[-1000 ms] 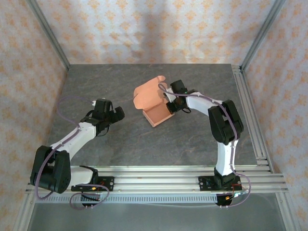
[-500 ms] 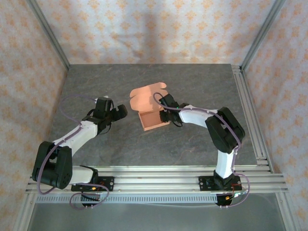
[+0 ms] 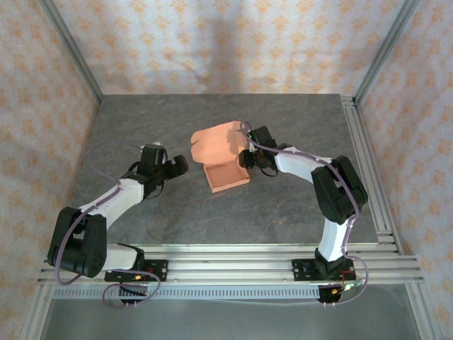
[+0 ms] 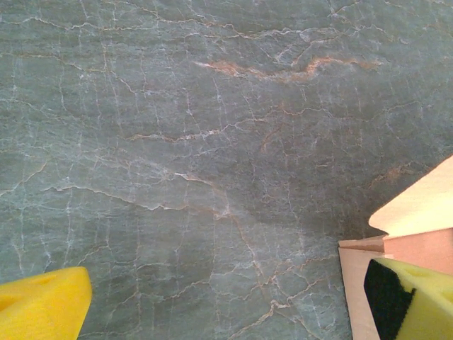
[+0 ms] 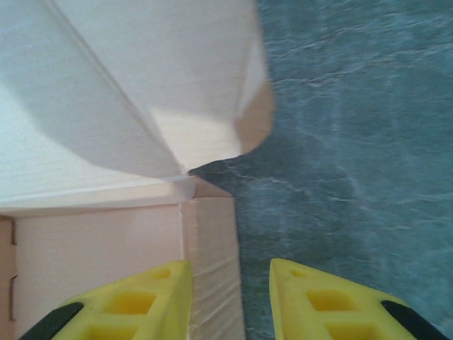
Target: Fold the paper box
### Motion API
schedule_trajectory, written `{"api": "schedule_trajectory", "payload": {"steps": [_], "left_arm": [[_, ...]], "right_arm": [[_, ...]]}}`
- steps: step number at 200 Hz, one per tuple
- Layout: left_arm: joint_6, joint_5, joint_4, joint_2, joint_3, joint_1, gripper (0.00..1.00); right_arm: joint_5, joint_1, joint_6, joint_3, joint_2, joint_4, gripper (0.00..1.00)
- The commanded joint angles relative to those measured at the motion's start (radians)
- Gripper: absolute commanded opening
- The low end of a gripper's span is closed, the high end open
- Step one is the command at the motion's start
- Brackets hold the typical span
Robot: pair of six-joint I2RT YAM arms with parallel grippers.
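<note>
This looks like a robot lab, a small test booth and not a home. Under the yellow foam fingers (image 5: pixel 148 297) lies a dark grey stone-look table top (image 3: pixel 212 212). Past the fingers and off to both sides stand pale walls with orange flower shapes (image 3: pixel 233 42), held by silver metal bars (image 3: pixel 71 49). Two white and black robot arms (image 3: pixel 117 195) are bolted to silver metal rails (image 3: pixel 233 255), well back from the fingers.
</note>
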Motion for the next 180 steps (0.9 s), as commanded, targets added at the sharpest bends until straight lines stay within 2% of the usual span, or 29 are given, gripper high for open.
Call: {"api": "schedule_trajectory", "payload": {"steps": [1, 55, 79, 110, 145, 180], "left_arm": [[0.028, 0.018, 0.027, -0.001, -0.019, 0.009, 1.0], [0.026, 0.04, 0.033, 0.001, -0.019, 0.009, 1.0], [0.028, 0.039, 0.028, -0.001, -0.017, 0.009, 1.0], [0.028, 0.035, 0.024, -0.016, -0.025, 0.01, 1.0], [0.031, 0.035, 0.028, -0.024, -0.033, 0.009, 1.0], [0.029, 0.038, 0.022, -0.035, -0.039, 0.009, 1.0]], "right_arm": [[-0.085, 0.006, -0.035, 0.041, 0.036, -0.04, 0.35], [-0.085, 0.006, -0.055, 0.022, 0.033, -0.046, 0.32], [-0.105, 0.006, -0.05, -0.004, -0.007, -0.011, 0.37], [-0.003, 0.003, -0.038, -0.083, -0.108, 0.084, 0.4], [-0.124, 0.003, -0.019, -0.073, -0.094, 0.093, 0.43], [-0.171, 0.003, -0.016, -0.057, -0.037, 0.08, 0.38]]}}
